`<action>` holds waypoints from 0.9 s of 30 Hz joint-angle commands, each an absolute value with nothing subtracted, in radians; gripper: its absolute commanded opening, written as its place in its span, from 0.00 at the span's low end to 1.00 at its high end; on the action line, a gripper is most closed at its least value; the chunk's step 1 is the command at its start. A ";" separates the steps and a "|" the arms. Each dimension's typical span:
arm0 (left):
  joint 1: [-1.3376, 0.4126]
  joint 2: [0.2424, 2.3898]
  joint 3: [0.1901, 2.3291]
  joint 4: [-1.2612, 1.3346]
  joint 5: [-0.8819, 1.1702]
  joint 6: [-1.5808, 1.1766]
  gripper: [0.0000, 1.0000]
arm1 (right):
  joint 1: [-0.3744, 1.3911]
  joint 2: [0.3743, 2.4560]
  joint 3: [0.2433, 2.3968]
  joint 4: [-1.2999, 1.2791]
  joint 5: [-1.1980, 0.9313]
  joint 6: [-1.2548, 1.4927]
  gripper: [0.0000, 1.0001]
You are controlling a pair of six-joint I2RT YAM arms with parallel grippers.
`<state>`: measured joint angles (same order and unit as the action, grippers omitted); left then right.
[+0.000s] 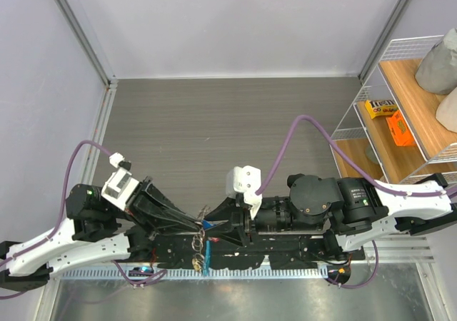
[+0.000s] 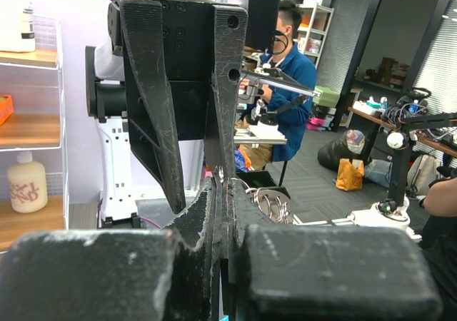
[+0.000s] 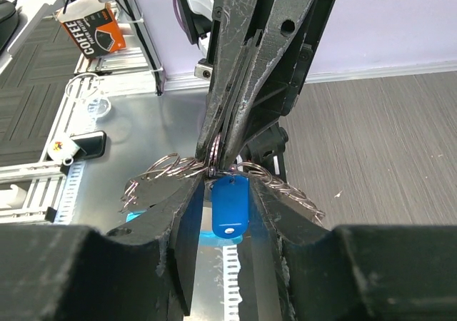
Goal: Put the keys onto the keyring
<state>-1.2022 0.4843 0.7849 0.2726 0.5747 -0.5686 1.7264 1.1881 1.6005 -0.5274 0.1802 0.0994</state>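
The keyring (image 1: pixel 198 245), a jagged silvery loop with a light-blue band (image 1: pixel 207 257), hangs where the two grippers meet over the table's near edge. My left gripper (image 1: pixel 199 228) is shut on its wire; in the left wrist view the pads (image 2: pixel 214 214) are pressed together with ring coils (image 2: pixel 275 203) beside them. In the right wrist view the keyring (image 3: pixel 164 170) spreads to both sides, and the left gripper (image 3: pixel 218 155) pinches it from above. My right gripper (image 3: pixel 228 178) closely flanks a key's blue tag (image 3: pixel 230 203), which hangs from the ring. Other keys are out of view.
A wire-and-wood shelf (image 1: pixel 403 132) stands at the right with a yellow box (image 1: pixel 380 108) and an orange box (image 1: pixel 400 127). A metal strip (image 1: pixel 235 296) and a slotted white cable duct (image 1: pixel 285 271) run along the near edge. Walls close in the left and far sides.
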 commanded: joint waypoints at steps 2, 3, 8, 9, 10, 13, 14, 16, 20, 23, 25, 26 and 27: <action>-1.203 0.488 0.795 0.330 0.534 -0.560 0.00 | 1.732 1.189 1.647 -0.480 0.176 0.078 0.37; -1.201 0.486 0.792 0.327 0.531 -0.558 0.00 | 1.733 1.190 1.647 -0.480 0.176 0.077 0.37; -1.201 0.485 0.792 0.307 0.517 -0.549 0.00 | 1.733 1.196 1.657 -0.485 0.176 0.075 0.37; -1.203 0.483 0.792 0.299 0.512 -0.543 0.00 | 1.733 1.197 1.658 -0.485 0.173 0.077 0.36; -1.203 0.482 0.790 0.290 0.500 -0.538 0.00 | 1.735 1.195 1.658 -0.485 0.175 0.074 0.36; -1.203 0.476 0.787 0.282 0.480 -0.534 0.00 | 1.736 1.196 1.660 -0.485 0.176 0.072 0.35; -1.201 0.474 0.788 0.279 0.474 -0.529 0.00 | 1.736 1.197 1.663 -0.489 0.175 0.072 0.35; -1.203 0.468 0.788 0.273 0.459 -0.528 0.00 | 1.736 1.201 1.669 -0.495 0.175 0.071 0.35; -1.203 0.471 0.795 0.267 0.459 -0.525 0.00 | 1.738 1.200 1.669 -0.489 0.179 0.069 0.34; -1.203 0.474 0.792 0.265 0.457 -0.525 0.00 | 1.740 1.201 1.674 -0.486 0.184 0.063 0.33; -1.201 0.474 0.788 0.270 0.462 -0.528 0.00 | 1.738 1.201 1.675 -0.489 0.189 0.063 0.33; -1.203 0.477 0.790 0.271 0.466 -0.529 0.00 | 1.740 1.203 1.677 -0.489 0.189 0.060 0.33; -1.203 0.479 0.787 0.275 0.469 -0.531 0.00 | 1.740 1.204 1.678 -0.489 0.193 0.058 0.33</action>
